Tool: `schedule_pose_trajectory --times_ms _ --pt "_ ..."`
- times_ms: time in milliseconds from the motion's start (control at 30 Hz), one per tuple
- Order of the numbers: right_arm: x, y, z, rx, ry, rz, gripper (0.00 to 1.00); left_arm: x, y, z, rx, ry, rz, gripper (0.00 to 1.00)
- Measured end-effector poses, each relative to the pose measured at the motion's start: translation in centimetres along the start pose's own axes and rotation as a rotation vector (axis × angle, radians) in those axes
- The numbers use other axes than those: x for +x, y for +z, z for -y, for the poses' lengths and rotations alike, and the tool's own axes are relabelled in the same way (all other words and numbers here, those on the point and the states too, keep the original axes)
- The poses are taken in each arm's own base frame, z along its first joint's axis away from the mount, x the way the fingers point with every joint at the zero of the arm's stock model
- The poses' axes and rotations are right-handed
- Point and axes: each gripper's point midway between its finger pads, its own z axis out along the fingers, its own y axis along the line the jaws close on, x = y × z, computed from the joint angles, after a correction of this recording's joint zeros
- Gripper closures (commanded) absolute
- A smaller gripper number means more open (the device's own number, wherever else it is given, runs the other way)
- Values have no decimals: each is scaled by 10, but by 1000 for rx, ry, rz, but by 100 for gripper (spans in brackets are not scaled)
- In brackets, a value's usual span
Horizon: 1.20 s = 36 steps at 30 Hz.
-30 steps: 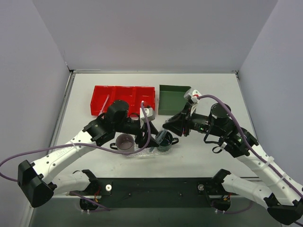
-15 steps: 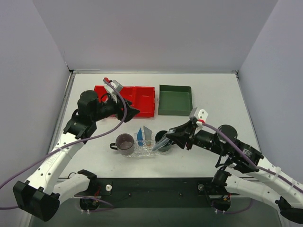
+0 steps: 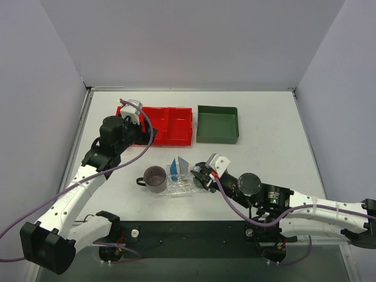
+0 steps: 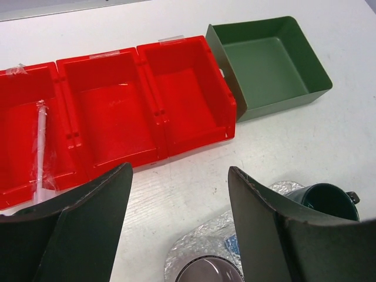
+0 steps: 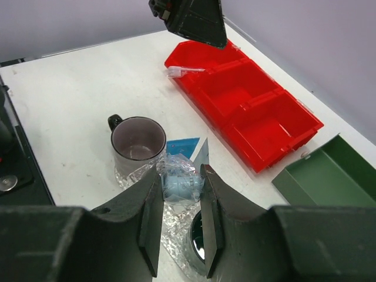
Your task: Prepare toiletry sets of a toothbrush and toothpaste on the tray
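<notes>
My right gripper (image 5: pixel 179 185) is shut on the toothbrush (image 5: pixel 178 183), a short light-blue piece in clear wrap. It holds it high above the clear bumpy tray (image 5: pixel 128 176), between a grey mug (image 5: pixel 138 141) and a dark green cup (image 5: pixel 200 244). In the top view this gripper (image 3: pixel 200 175) is over the tray (image 3: pixel 170 190). The toothpaste (image 3: pixel 183 166), a flat white tube, stands on the tray beside a blue packet (image 3: pixel 174 168). My left gripper (image 4: pixel 179 229) is open and empty, up over the red bin (image 3: pixel 167 123), away from the tray.
The red three-compartment bin (image 4: pixel 117 111) holds a long slim white piece in clear wrap (image 4: pixel 41 138) in its left compartment. A dark green square bin (image 3: pixel 217 124) stands to its right. The grey mug (image 3: pixel 155 178) is at the tray's left end.
My left gripper left the tray and went back-left to the red bin. My right arm dropped a little toward the near edge, its gripper still over the tray with the light-blue piece.
</notes>
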Motion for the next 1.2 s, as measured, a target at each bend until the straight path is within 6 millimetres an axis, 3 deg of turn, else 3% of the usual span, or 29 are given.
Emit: schedule_pose_trajectory --times_ms 267,867,1200 --pt "4 11 5 59 -22 -1 100 -1 0 -6 -32 5 5 24" --pt "6 9 2 76 38 -9 100 -1 0 -7 -39 5 6 24" --pt "26 14 -1 79 26 -59 100 0 1 -7 -39 6 3 24"
